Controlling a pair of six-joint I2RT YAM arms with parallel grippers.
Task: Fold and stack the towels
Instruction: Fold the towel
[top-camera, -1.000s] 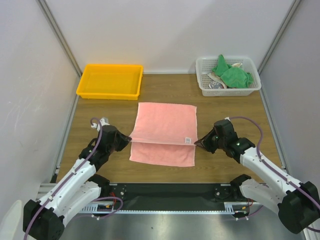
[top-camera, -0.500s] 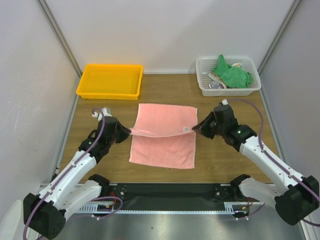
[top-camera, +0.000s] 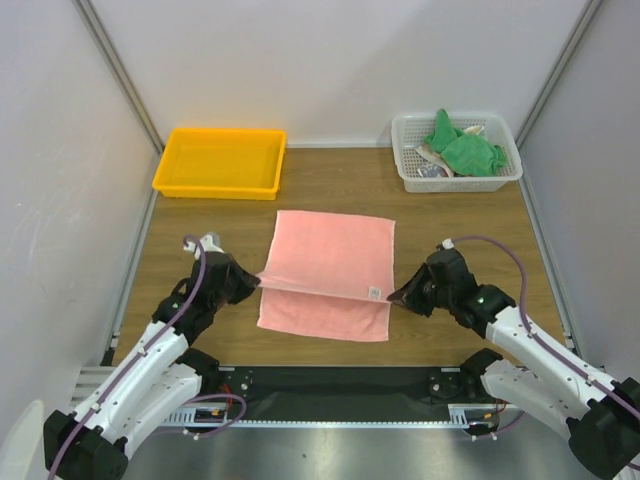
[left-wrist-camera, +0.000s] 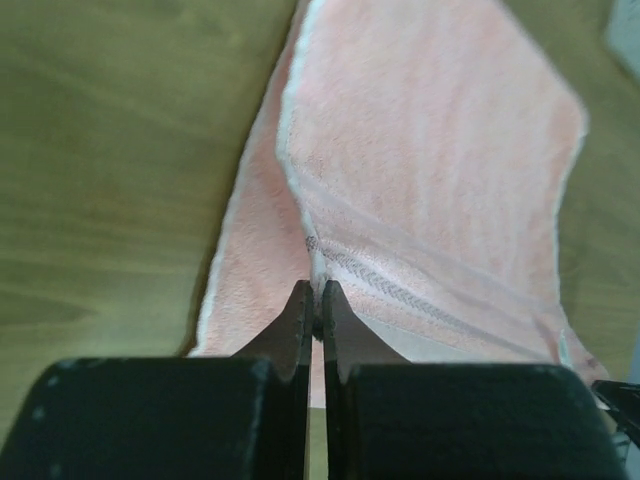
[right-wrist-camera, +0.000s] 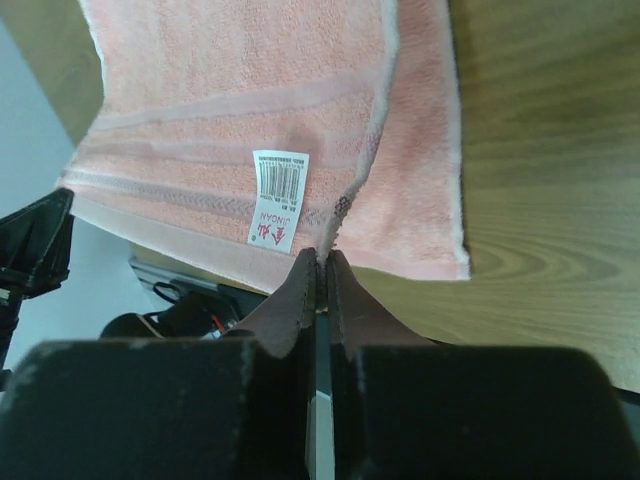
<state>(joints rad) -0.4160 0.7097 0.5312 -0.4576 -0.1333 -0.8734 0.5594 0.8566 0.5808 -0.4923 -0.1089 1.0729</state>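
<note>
Clearly, bare wooden table (top-camera: 450, 220) lies open beyond both grippers, up to a yellow tray (top-camera: 218, 162) ahead of the left gripper (top-camera: 257, 281) and a white basket (top-camera: 458, 183) ahead of the right gripper (top-camera: 393, 296). Green towels (top-camera: 463, 150) sit bunched in the basket, their number unclear. Between the 2 grippers stretches the salmon-pink towel (top-camera: 330, 262): each gripper pinches 1 corner of its folded-over upper layer, raised above the lower layer flat on the table. A barcode label (right-wrist-camera: 277, 198) shows beside the right gripper.
</note>
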